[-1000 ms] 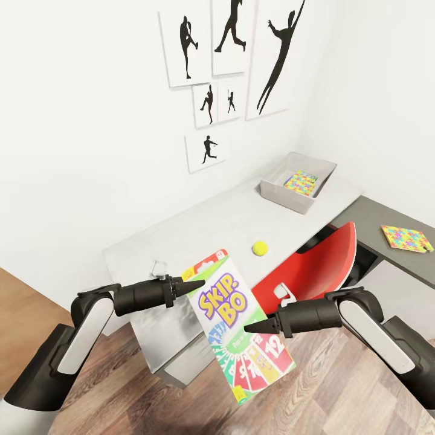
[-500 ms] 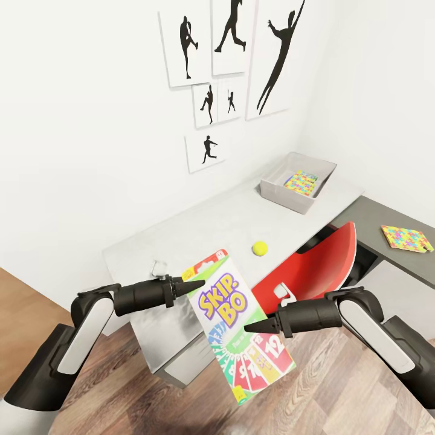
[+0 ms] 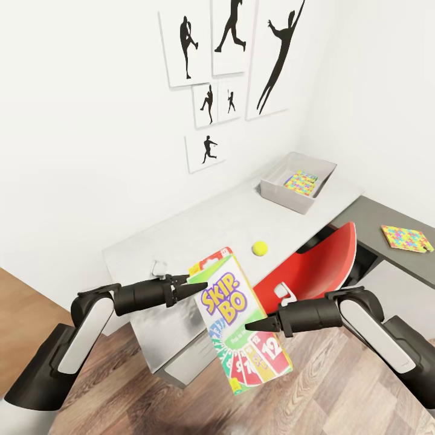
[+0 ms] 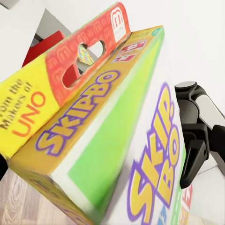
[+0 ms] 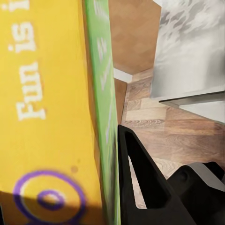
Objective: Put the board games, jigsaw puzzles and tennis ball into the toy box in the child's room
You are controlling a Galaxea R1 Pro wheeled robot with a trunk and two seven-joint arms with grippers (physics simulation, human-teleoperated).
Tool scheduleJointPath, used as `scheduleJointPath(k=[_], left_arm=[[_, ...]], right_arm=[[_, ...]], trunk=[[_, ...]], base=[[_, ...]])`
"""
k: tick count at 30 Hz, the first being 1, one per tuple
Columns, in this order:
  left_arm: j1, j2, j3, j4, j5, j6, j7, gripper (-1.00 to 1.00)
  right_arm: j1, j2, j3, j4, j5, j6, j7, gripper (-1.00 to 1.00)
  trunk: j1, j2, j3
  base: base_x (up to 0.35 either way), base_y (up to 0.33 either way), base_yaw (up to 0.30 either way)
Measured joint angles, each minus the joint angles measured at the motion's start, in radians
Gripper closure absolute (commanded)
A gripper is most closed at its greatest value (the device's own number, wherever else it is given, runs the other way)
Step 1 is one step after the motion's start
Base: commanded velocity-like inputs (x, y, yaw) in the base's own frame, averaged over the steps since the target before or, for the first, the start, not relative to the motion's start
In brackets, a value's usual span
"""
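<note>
A Skip-Bo board game hangs tilted over the floor, in front of the white table. My right gripper is shut on its right edge, one finger lying against the green side of the box. My left gripper is open at the box's upper left corner, and the box top sits close in front of it. The tennis ball lies on the table. The grey toy box at the far end holds a jigsaw puzzle. A second jigsaw puzzle lies on the dark grey top at right. The bed is out of view.
A red chair is pushed under the table, just behind my right arm. A small white object stands on the table's near end. Silhouette pictures hang on the wall behind. Wooden floor lies below the box.
My left gripper has opened and drawn back a little from the box's corner. The Skip-Bo box has turned a little more upright, held by the right gripper alone.
</note>
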Motion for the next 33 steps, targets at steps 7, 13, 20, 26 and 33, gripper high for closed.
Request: scheduleJointPath(k=[7,13,20,26,33], left_arm=[[0.000,0.000,0.000,0.000,0.000,0.000,0.000,-1.00],[0.000,0.001,0.001,0.000,0.000,0.000,0.000,-1.00],[0.000,0.002,0.001,0.000,0.000,0.001,0.000,-1.00],[0.000,0.003,0.004,0.000,-0.001,0.004,0.000,-1.00],[0.000,0.008,0.023,0.002,-0.016,0.012,0.001,-1.00]], right_arm=[[0.000,0.000,-0.001,0.000,0.000,0.000,0.000,1.00],[0.001,-0.002,-0.009,0.000,-0.003,0.000,0.001,1.00],[0.001,-0.005,-0.015,0.000,-0.005,0.000,0.001,1.00],[0.001,-0.005,-0.020,0.000,-0.005,0.000,0.001,1.00],[0.000,-0.008,-0.047,0.000,-0.005,0.000,0.001,1.00]], trunk=[[0.000,0.000,0.000],[0.000,0.000,0.000],[0.000,0.000,0.000],[0.000,0.000,0.000],[0.000,0.000,0.000]], base=[[0.000,0.000,0.000],[0.000,0.000,0.000],[0.000,0.000,0.000],[0.000,0.000,0.000],[0.000,0.000,0.000]])
